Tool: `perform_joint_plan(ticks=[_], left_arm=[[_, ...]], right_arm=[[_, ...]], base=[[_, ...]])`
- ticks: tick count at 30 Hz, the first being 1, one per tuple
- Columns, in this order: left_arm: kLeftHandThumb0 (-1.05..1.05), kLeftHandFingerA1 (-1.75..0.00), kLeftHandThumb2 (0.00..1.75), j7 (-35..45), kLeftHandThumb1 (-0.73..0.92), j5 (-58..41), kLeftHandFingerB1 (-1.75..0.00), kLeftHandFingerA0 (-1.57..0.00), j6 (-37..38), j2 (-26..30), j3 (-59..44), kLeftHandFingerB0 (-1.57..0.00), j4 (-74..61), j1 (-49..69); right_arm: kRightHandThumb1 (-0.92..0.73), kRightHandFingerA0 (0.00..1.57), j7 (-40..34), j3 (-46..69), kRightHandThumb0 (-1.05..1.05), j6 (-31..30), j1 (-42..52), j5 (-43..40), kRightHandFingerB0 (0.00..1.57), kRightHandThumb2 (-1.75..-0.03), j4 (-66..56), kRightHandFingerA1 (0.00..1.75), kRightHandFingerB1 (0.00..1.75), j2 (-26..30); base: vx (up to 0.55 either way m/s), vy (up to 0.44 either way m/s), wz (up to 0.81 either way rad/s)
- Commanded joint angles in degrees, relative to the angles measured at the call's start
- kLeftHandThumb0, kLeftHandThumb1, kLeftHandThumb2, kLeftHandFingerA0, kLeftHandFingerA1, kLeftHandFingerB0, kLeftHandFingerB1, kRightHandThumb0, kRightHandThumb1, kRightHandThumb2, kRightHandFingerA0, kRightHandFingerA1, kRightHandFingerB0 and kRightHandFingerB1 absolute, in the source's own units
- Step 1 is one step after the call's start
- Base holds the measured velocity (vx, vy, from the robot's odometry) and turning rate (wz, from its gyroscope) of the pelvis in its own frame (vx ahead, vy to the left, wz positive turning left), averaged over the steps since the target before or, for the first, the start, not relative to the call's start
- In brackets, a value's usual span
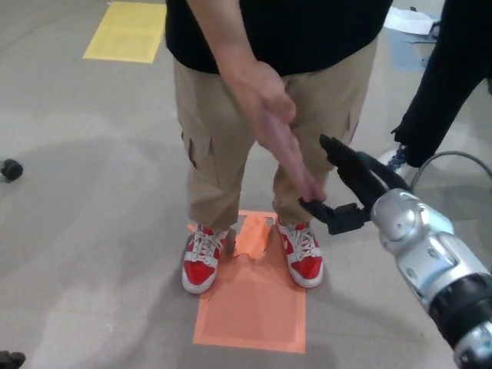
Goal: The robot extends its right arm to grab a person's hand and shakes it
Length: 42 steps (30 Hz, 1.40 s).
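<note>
Handshake position: right hand [347,192], fingers [346,160] spread and grasping nothing, sits just beside the person's hand [278,131], which is held out straight above the orange floor mat [254,300].

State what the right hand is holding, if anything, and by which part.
Nothing is held. The right hand is open, its black fingers spread apart, and the person's hand is held out just beside it, outside the grasp.

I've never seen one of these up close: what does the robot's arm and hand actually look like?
The right hand is black, with thick, blocky fingers. Behind it comes a rounded, glossy silver wrist and forearm, then a black ribbed section nearer the robot's body. A thin dark cable loops out beside the arm. Only the dark fingertips of the left hand show.
</note>
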State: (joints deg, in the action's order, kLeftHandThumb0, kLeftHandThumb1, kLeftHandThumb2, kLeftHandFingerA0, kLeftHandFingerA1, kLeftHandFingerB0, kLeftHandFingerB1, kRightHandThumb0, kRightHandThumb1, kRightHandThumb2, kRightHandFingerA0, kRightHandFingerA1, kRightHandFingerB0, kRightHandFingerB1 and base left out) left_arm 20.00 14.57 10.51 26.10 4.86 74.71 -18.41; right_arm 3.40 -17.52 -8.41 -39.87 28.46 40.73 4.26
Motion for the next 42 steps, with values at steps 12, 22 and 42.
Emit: perform_joint_plan(ticks=[12,22,42], left_arm=[[-0.99,-0.08,0.96,1.5,0.59,-0.2,0.0,0.0,1.4,0.9,0.0,0.0,0.3,0.5],[-1.02,-0.06,1.05,0.0,0.67,0.1,0.0,0.0,0.4,0.5,0.3,0.0,0.0,0.1],[-0.92,-0.14,1.32,-4.5,0.92,-1.3,-0.11,0.0,-3.2,-0.7,-1.5,0.0,0.5,0.1]], right_arm=[[-0.63,0.0,13.6,8.3,-0.93,-3.3,32.2,-4.9,0.0,-0.96,-48.5,0.01,0.0,15.5],[-0.69,0.0,16.7,10.5,-1.01,-0.7,38.5,-8.4,0.0,-1.04,-29.4,0.06,0.0,21.8],[-0.92,0.0,15.4,10.7,-1.02,0.6,18.8,-10.2,0.0,-1.23,29.9,0.02,0.01,12.7]], base=[[0.0,0.0,0.0],[0.0,0.0,0.0],[0.0,0.0,0.0]])
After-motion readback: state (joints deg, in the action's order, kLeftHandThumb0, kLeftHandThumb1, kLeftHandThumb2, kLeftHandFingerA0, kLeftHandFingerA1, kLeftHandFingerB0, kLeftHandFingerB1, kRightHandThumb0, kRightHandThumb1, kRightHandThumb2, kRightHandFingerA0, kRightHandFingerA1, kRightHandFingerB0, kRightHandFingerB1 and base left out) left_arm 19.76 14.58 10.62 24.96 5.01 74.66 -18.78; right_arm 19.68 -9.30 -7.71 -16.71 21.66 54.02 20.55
